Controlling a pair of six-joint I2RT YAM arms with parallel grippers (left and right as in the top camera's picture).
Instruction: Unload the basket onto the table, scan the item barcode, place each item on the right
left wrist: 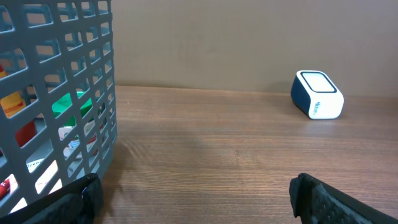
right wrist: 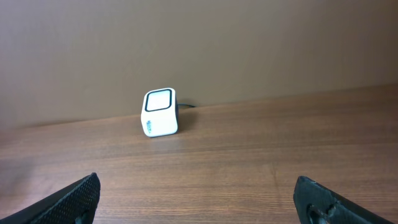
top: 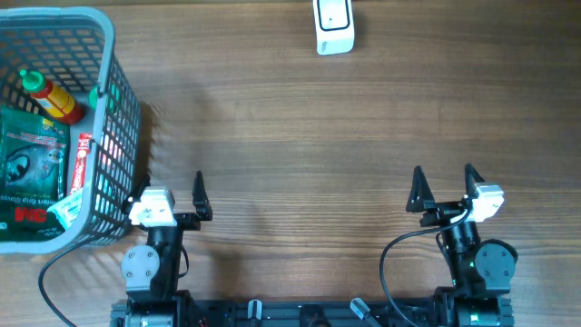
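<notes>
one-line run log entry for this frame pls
phase: pre-pick | left gripper: open, empty, beside basket | right gripper: open, empty | scanner: far side, untouched | bottle, green packet: in basket

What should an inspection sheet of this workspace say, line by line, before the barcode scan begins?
Surface: wooden table, no spill or mark seen.
Job's things: white barcode scanner stands alone at the far edge; grey basket at the left holds a sauce bottle, a green packet and a red-and-white pack.
Clutter: nothing seen.
Grippers: left gripper open, holding nothing, close beside the basket; right gripper open, holding nothing.
Cables: black cable loops by the right arm's base; second black cable by the left arm's base; dark lead behind the scanner.
Surroundings: plain beige wall behind the table.
</notes>
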